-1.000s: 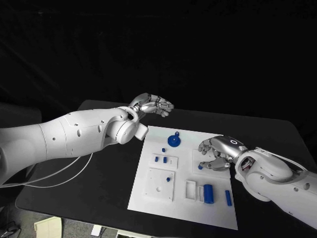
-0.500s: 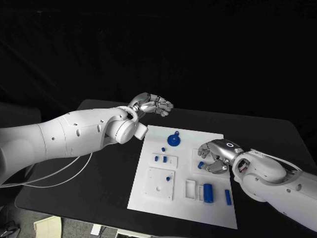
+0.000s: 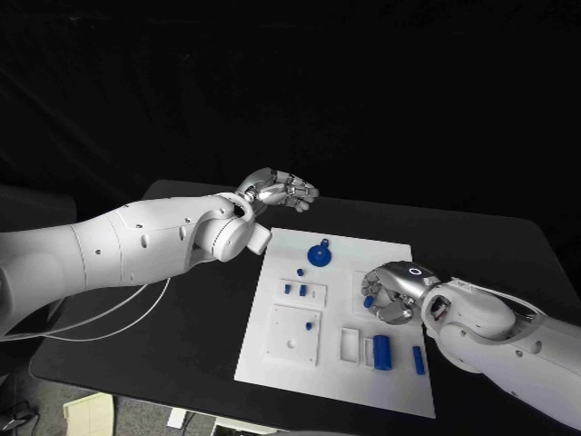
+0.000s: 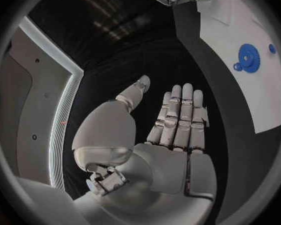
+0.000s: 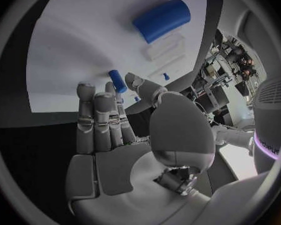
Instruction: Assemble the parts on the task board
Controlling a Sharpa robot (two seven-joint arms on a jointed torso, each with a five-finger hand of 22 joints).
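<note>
Task board (image 3: 271,363) sits centre-frame; bare black table (image 3: 172,354) lies off its left edge. Right hand (image 3: 390,292) over board's right side, fingertips around one small blue peg (image 5: 118,80). Left hand (image 3: 280,191) upper centre, off board, fingers curled, holding nothing; one blue gear (image 3: 320,255), one blue cylinder (image 3: 382,352).

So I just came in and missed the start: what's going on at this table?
A two-armed robot is assembling small blue parts on a white task board. Its right hand is down over the board's right side, with a small blue peg at its fingers; whether it is gripped is hard to tell. The left hand is raised past the board's far edge, holding nothing. A blue gear and a blue cylinder are on the board.
</note>
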